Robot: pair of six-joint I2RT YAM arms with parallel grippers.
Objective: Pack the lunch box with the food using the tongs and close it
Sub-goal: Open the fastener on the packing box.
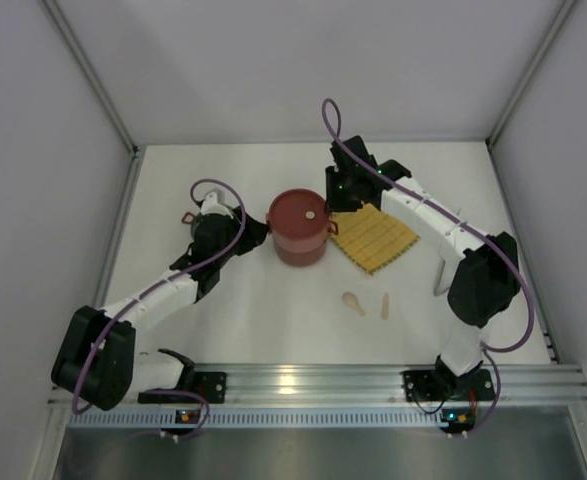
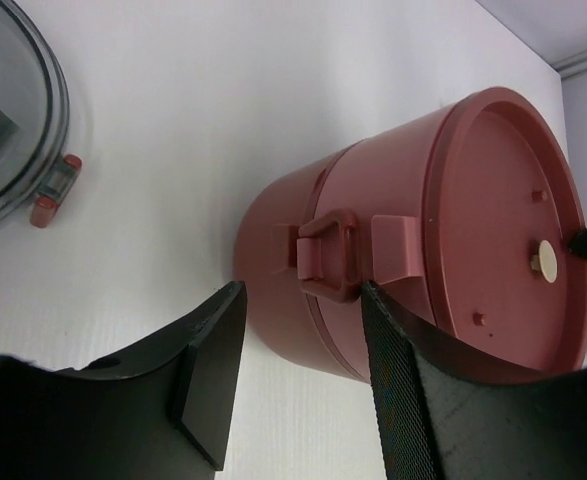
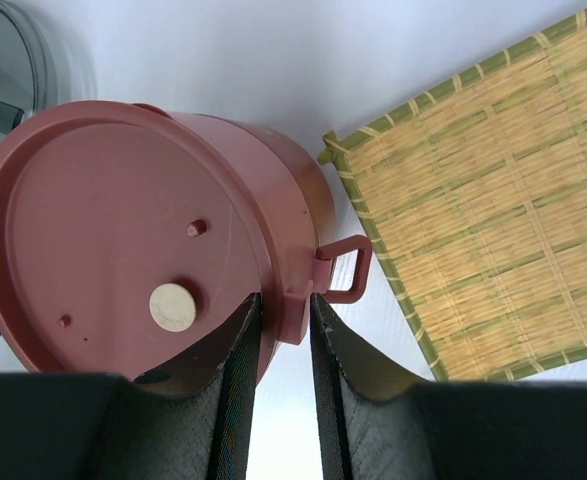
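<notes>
The maroon lunch box (image 1: 298, 228) stands closed in the middle of the table, its flat lid (image 3: 123, 230) with a pale centre dot on top. My right gripper (image 3: 283, 330) reaches in from the box's right and is shut on the small tab at the lid's rim, beside a loop handle (image 3: 348, 268). At the box's left side my left gripper (image 2: 303, 345) is open, its fingertips either side of the side clasp (image 2: 323, 255). A slim pale strip (image 1: 440, 275) beside my right forearm looks like the tongs. No food is in view.
A yellow woven mat (image 1: 373, 238) lies just right of the box. A small beige spoon (image 1: 354, 302) and stick (image 1: 385, 306) lie nearer the front. A grey round rimmed dish (image 2: 13, 110) with a red clip (image 2: 58, 185) sits by my left arm.
</notes>
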